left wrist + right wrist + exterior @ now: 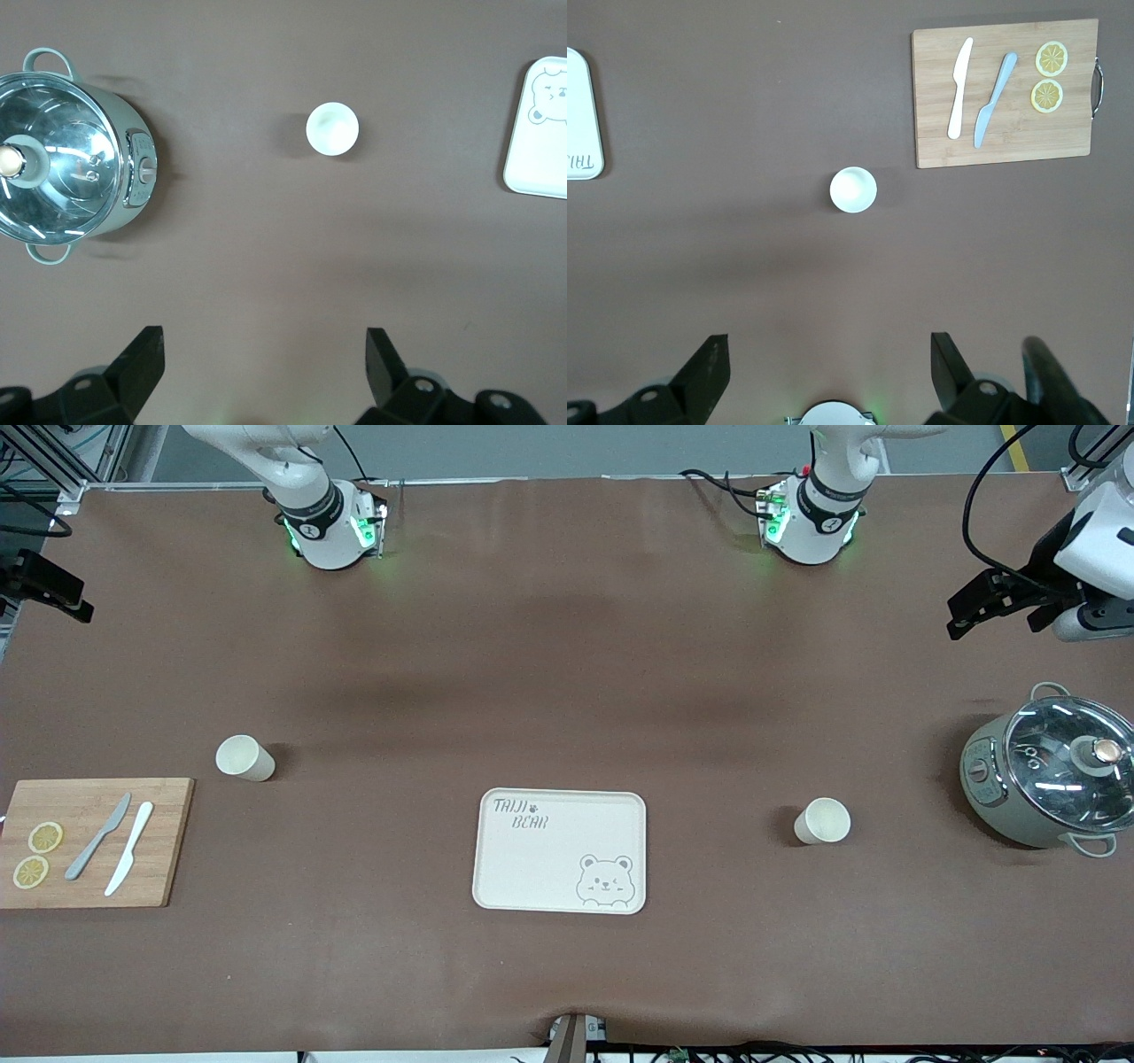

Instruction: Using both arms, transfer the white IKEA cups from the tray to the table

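Observation:
Two cream-white cups stand upright on the brown table. One cup is toward the right arm's end, beside the cutting board, and also shows in the right wrist view. The other cup is toward the left arm's end, between the tray and the pot, and also shows in the left wrist view. My left gripper hangs high over the table's edge above the pot, open and empty. My right gripper hangs high over the other end of the table, open and empty.
A cream tray with a bear drawing lies at the table's middle. A wooden cutting board holds two knives and two lemon slices. A grey-green pot with a glass lid stands at the left arm's end.

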Robot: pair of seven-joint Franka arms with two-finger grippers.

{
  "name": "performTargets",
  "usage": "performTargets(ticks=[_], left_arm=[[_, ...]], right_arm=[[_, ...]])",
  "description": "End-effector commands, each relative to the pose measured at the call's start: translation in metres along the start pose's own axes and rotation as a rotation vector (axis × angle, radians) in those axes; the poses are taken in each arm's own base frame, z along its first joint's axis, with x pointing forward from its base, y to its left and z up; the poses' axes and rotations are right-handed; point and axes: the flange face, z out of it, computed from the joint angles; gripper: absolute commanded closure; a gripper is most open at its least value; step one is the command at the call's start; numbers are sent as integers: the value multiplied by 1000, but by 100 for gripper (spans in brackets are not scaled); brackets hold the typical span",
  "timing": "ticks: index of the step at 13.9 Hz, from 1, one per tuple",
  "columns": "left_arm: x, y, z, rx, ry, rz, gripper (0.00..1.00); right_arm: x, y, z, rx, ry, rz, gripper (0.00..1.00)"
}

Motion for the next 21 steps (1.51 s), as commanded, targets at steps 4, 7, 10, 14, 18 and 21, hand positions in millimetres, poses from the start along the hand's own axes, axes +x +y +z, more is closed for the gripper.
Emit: performTargets(ticks=[4, 7, 10, 14, 18, 21], left_arm=[[-1, -10, -3, 14, -2, -3, 0], [3, -10, -3, 20, 0, -8, 0], [6, -12, -3, 19, 0, -2, 0], [6, -17, -2, 21, -2, -3, 0], [9, -22, -12, 18, 21, -15, 0], [13, -24, -14, 17, 25, -21, 0]], right_arm=[[-6, 1, -3, 22, 15, -1, 0], [-6, 0, -3, 22, 17, -3, 0], [-6, 0, -3, 23, 15, -3, 0], [-6, -1, -3, 23, 14, -4, 0], [-6, -1, -3, 23, 14, -4, 0], [-6, -1, -3, 23, 12, -4, 0]])
